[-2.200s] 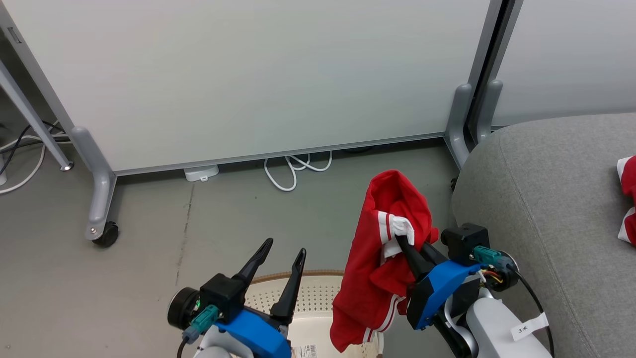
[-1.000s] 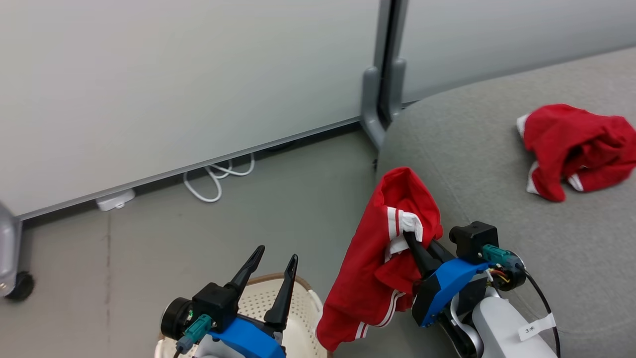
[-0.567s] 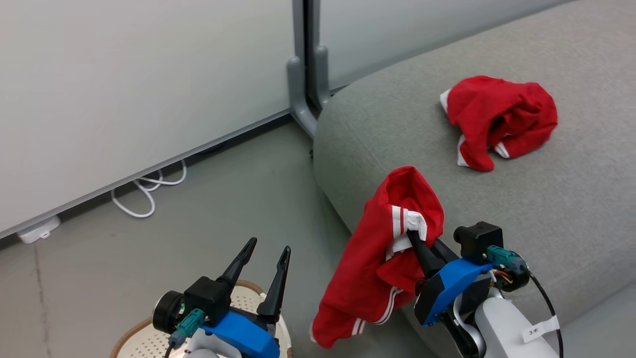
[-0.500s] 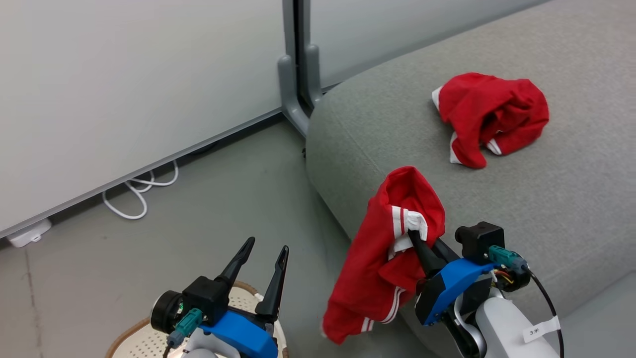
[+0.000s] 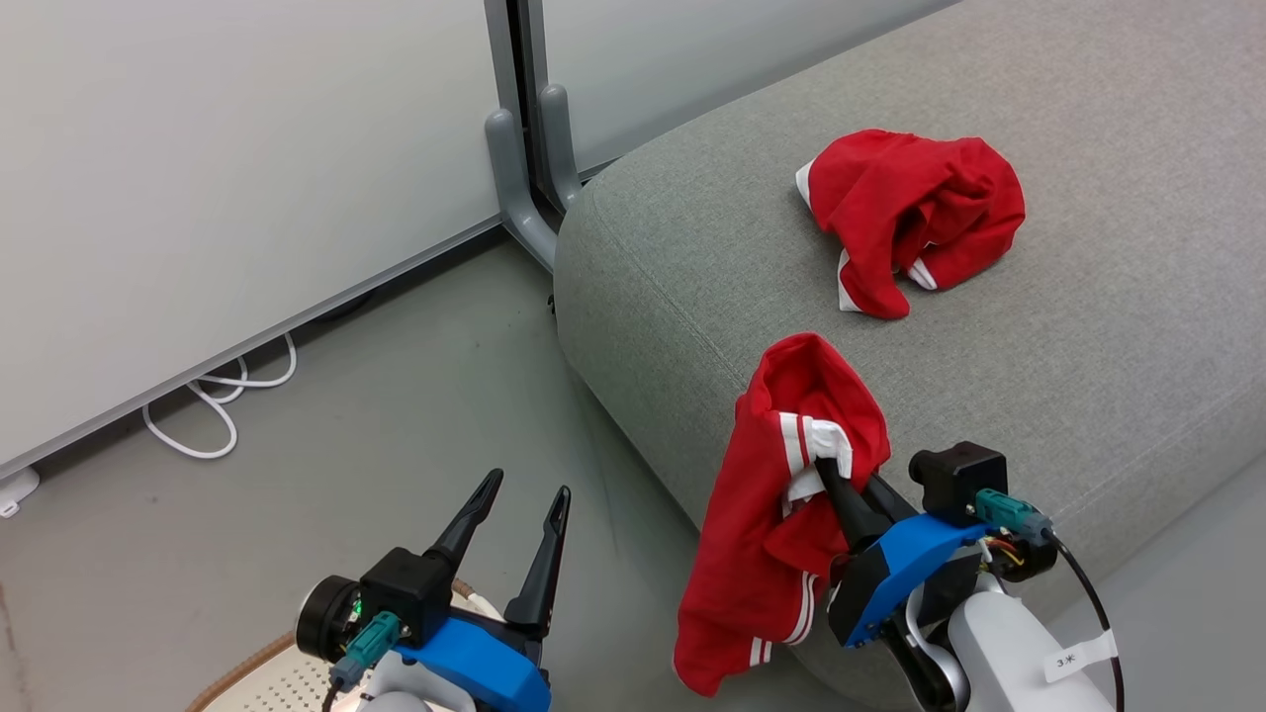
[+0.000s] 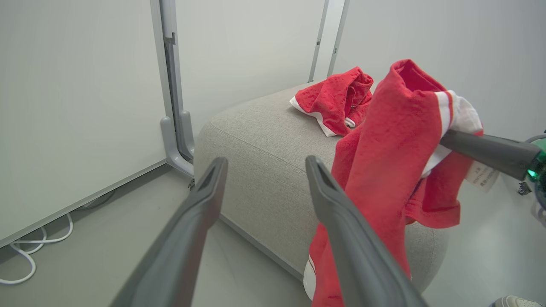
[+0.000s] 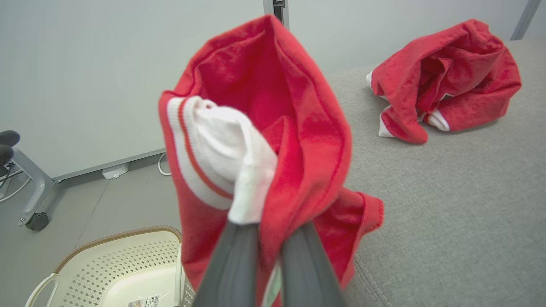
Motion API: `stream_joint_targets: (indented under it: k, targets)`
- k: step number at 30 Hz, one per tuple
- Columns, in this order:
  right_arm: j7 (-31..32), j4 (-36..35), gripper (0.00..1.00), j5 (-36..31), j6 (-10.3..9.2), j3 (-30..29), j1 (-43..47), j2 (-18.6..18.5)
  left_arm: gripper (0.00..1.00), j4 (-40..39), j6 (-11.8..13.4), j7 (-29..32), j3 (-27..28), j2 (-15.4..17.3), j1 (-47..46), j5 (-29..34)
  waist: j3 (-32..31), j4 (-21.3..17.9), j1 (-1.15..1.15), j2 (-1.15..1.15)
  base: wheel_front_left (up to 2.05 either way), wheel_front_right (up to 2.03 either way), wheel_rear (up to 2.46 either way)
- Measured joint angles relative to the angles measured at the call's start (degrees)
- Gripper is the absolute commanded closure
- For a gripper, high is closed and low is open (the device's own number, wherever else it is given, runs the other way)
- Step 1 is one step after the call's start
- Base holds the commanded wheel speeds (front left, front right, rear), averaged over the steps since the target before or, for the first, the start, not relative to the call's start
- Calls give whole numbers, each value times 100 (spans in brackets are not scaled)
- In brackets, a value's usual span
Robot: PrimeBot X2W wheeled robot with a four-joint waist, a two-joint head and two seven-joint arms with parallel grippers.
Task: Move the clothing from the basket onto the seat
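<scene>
View has swung from basket [image 5: 287,689] to seat [image 5: 1088,346]: right hand [image 5: 826,477] clamped on garment [image 5: 757,504] hanging at seat's edge, left hand [image 5: 524,491] wide open, empty; other garment [image 5: 910,213] already on seat, so drop-off likely next

Pale partition panels [image 5: 247,148] on grey metal feet [image 5: 514,198], dull grey floor [image 5: 376,425], white cable [image 5: 220,394] looped at the base

Seat garment [image 5: 910,203] crumpled (held garment [image 5: 757,494] aloft)
</scene>
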Motion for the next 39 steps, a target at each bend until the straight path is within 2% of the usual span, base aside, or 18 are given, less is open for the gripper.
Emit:
stream_joint_targets:
  k: [11,19,27,35,39]
  targets:
    - [0,-60,100,-63,0,-242,-45,1,0,-9,0,0,-46,1,-40,0,73,83,0,0,0,0,0]
    - [123,-338,100,-302,1,-636,-811,-77,0,-102,0,0,-30,100,-178,51,349,112,0,0,0,0,0]
    - [522,-694,100,-443,1,-1265,-2149,-701,0,-218,0,0,-131,332,-598,145,935,256,0,0,0,0,0]
    - [676,-1014,100,-573,1,-2348,-3203,-1550,0,-438,0,0,-127,544,-1007,237,1684,545,1,0,0,0,0]
    - [606,-1078,100,-726,1,-2987,-3444,-1946,0,-536,0,0,-116,597,-1197,289,2048,743,1,0,0,0,0]
